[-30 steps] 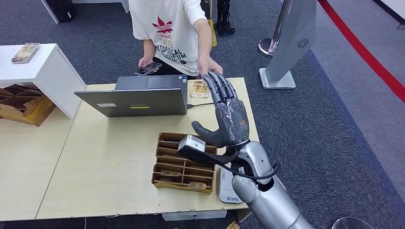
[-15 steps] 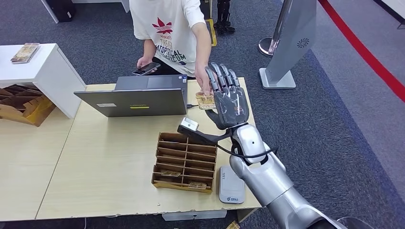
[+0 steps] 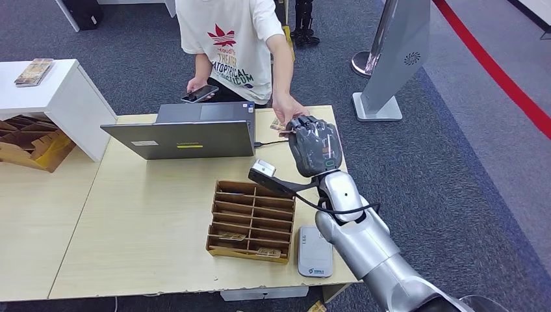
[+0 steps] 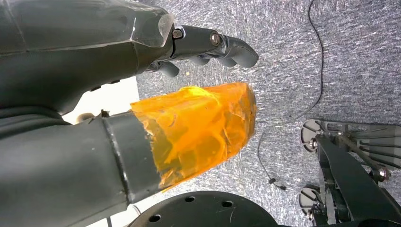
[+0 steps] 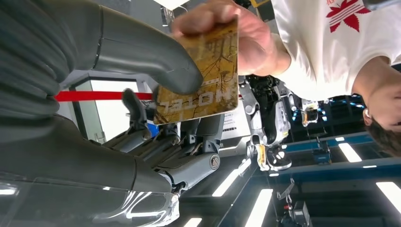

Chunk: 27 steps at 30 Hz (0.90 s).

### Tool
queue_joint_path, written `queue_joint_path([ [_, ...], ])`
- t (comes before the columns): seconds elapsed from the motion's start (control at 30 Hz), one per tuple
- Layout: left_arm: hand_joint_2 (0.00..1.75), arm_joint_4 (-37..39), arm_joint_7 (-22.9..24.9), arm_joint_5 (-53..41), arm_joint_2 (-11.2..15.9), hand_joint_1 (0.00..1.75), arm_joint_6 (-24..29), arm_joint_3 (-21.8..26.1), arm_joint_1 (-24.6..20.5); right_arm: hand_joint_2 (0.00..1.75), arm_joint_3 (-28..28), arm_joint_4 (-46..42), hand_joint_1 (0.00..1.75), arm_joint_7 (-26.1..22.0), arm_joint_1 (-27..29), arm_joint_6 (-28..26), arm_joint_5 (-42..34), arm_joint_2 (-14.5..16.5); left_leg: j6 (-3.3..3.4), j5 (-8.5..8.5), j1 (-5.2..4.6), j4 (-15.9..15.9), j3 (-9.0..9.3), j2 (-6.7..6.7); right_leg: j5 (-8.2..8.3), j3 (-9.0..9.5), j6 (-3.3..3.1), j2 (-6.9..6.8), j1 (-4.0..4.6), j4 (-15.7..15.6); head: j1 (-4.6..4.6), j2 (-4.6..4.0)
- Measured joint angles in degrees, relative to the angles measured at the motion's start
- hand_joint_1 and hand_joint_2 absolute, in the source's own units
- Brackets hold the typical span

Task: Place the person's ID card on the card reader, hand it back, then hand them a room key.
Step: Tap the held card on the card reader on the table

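While the person's hand (image 5: 236, 40) pinches one end of the card (image 5: 201, 75), the robot's right hand (image 3: 314, 146) has its thumb (image 5: 156, 56) pressed on the card's face and its fingers curled in behind it, so both hold it at once; in the head view this meeting sits at about one o'clock on the table (image 3: 149, 214), just past the laptop (image 3: 185, 133). The card (printed HOTEL, so it may be a key card serving as the ID) looks thin, stiff, light and slick; it would likely slip from a loose pinch, so a flat grip across its free end, well clear of the person's fingertips, seems best. The card reader (image 3: 315, 252) lies at five o'clock, beside the wooden tray (image 3: 252, 221). The left hand (image 4: 142, 52) hangs over the floor, fingers held open, holding nothing that I can see.
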Motion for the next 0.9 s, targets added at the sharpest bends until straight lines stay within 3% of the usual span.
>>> queue_joint_path([
  [0.27,0.00,0.0,0.0,0.1,0.0,0.00,0.2,0.0,0.1,1.75,-1.2,0.7,1.75,-0.2,1.1,0.0,-1.6,0.0,0.00,0.00,0.00,0.0,-0.01,0.00,0.00,-0.01,0.00,0.00,0.00,0.0,-0.01,0.00],
  [0.4,0.00,0.0,0.1,0.4,0.0,0.00,0.5,0.1,0.1,1.75,-2.4,-0.1,1.75,-2.1,2.8,0.8,-6.3,0.2,0.00,0.00,0.00,0.0,-0.01,0.00,0.00,-0.01,0.00,0.00,0.00,0.0,-0.02,0.00],
  [0.57,0.00,0.0,0.3,1.3,-0.1,0.00,1.2,0.8,0.5,1.75,-5.3,-5.5,1.75,-6.1,7.6,5.7,-21.1,1.6,-0.01,-0.01,0.01,0.0,-0.03,0.00,-0.01,-0.03,0.00,0.00,0.01,0.0,-0.02,0.00],
  [0.73,0.00,0.0,0.3,1.7,-0.1,0.00,1.5,1.6,0.8,1.75,-7.4,-10.6,1.75,-7.4,10.8,8.6,-28.3,2.5,-0.01,-0.01,0.01,0.0,-0.04,0.00,-0.02,-0.05,0.00,0.00,0.01,0.0,0.00,0.00],
  [0.9,0.00,0.0,0.3,2.4,-0.4,0.00,2.4,3.2,1.2,1.75,-10.2,-17.7,1.75,-8.1,16.1,14.5,-47.1,3.2,-0.01,-0.02,0.01,0.0,-0.05,-0.02,-0.02,-0.05,0.01,-0.02,0.01,0.0,-0.01,0.00],
])
